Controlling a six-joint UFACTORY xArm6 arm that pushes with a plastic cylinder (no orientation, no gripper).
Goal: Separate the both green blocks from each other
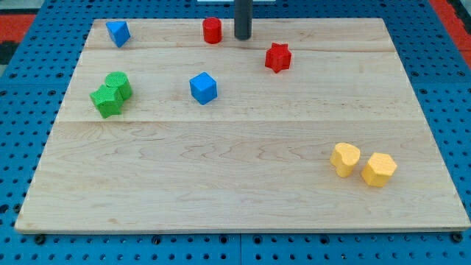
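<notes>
Two green blocks touch each other at the view's left: a rounded green block (118,85) above and to the right, and a green star-shaped block below and to the left. My tip (243,37) stands near the view's top, just right of the red cylinder (213,30), far to the upper right of the green pair.
A blue block (118,32) lies at the top left and a blue cube (203,87) near the middle. A red star-shaped block (278,57) is right of my tip. Two yellow blocks (344,159) (378,169) sit together at the lower right. The wooden board (235,184) rests on a blue pegboard.
</notes>
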